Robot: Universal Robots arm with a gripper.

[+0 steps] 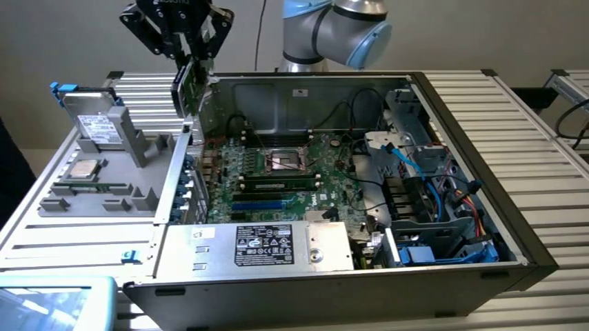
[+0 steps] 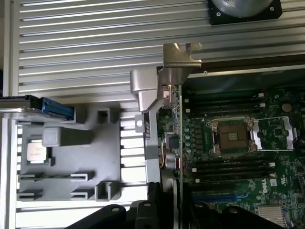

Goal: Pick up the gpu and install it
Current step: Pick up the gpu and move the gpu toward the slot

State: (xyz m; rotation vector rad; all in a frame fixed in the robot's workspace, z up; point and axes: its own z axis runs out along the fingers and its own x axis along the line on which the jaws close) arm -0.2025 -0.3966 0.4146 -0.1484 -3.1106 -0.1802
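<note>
Since the tool [image 1: 192, 55] is clamped on the upper edge of the gpu [image 1: 189, 88], the card hangs edge-down in the air, just above the wall of the open computer case [image 1: 276, 103] on the exterior view's left. It looks light and stiff but fragile. I judge the bare board edges the safest hold, clear of the components. Its metal bracket [image 2: 181, 55] juts out at one end. Beside the case, a grey parts tray [image 1: 83, 200] sits on the slatted worktop [image 1: 543, 179].
</note>
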